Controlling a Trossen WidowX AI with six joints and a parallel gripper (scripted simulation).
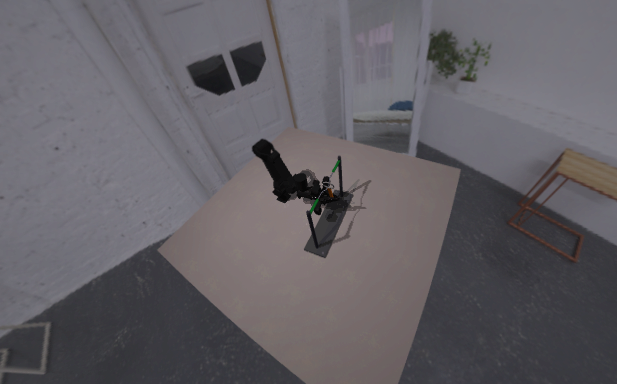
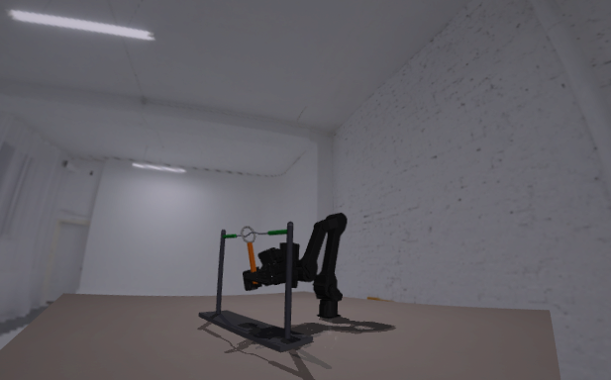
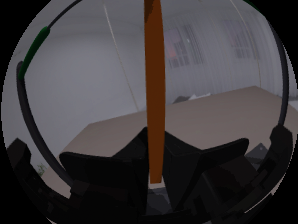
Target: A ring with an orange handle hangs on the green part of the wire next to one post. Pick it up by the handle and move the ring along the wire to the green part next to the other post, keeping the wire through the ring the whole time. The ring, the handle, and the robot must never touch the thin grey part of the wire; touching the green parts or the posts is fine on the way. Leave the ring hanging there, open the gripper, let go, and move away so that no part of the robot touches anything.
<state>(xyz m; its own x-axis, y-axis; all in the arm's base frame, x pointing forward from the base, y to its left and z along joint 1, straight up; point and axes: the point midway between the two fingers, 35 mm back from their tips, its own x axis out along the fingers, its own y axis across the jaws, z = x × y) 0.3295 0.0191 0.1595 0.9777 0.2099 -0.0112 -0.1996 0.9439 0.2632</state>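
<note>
Arm (image 2: 325, 247) folded low, we reach forward between the posts; our gripper (image 2: 254, 282) clenches the orange handle (image 2: 252, 257) at its lower end, ring (image 2: 248, 234) above around the wire.

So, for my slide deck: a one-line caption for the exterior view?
Gripper shut on the orange handle, holding the ring around the grey wire between two posts.
</note>
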